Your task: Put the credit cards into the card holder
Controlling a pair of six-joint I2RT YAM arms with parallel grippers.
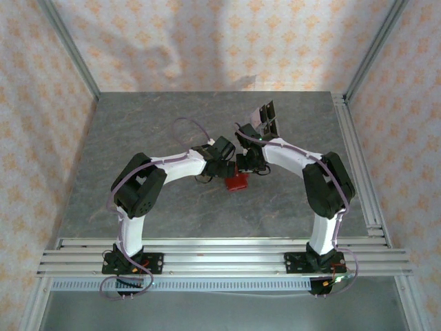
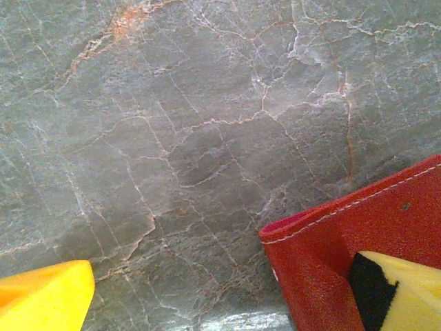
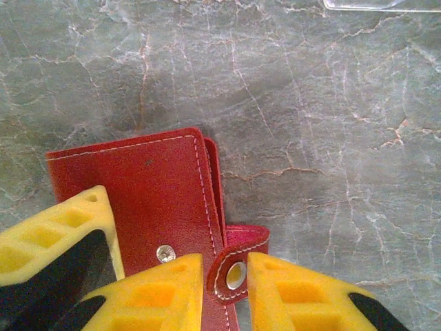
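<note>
The red card holder (image 1: 236,183) lies closed on the table between the two arms. In the right wrist view its cover (image 3: 151,193) is flat, and its snap strap (image 3: 234,272) curls up between the yellow fingers of my right gripper (image 3: 225,263). Those fingers are narrowly open, with a thin gap beside the strap. My left gripper (image 2: 220,307) is wide open. Its right finger (image 2: 403,289) rests on the card holder's corner (image 2: 324,248), and its left finger (image 2: 41,296) is over bare table. The dark credit cards (image 1: 267,116) stand in a clear stand behind the arms.
The clear stand's edge (image 3: 382,4) shows at the top of the right wrist view. The grey marble table (image 1: 151,138) stretches to the left and far side. Metal frame rails (image 1: 358,158) run along the right edge, and patterned walls enclose the table.
</note>
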